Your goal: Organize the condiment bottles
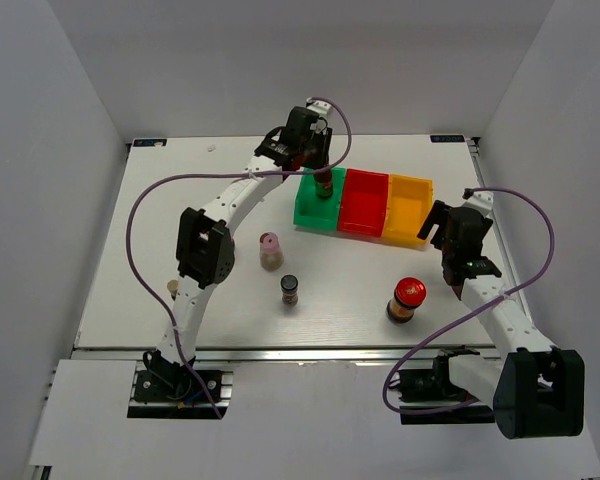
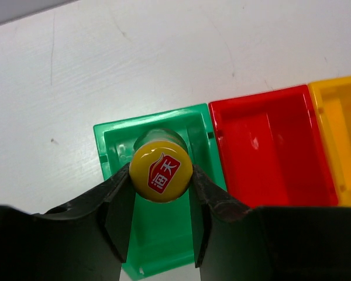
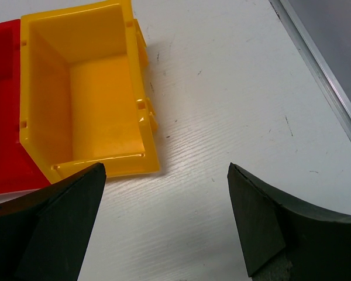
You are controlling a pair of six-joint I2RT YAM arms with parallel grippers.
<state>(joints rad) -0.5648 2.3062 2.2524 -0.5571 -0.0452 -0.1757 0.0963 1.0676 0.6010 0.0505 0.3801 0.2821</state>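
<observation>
Left jaws: clenched on the cap of a dark, yellow-capped bottle (image 2: 161, 170), one finger on each side. The bottle stands upright inside the green bin (image 2: 164, 234), upper centre of the overhead view; whether it touches the bin floor cannot be told.

Right jaws: released, wide apart, grasping nothing, over bare counter (image 3: 234, 88) just beside the yellow bin (image 3: 99, 117). The red bin (image 2: 269, 152) sits between green and yellow.

Lower centre of the counter: pink-lidded jar (image 1: 270, 250), black-lidded jar (image 1: 289, 290) and red-lidded jar (image 1: 406, 300), upright and apart.
</observation>
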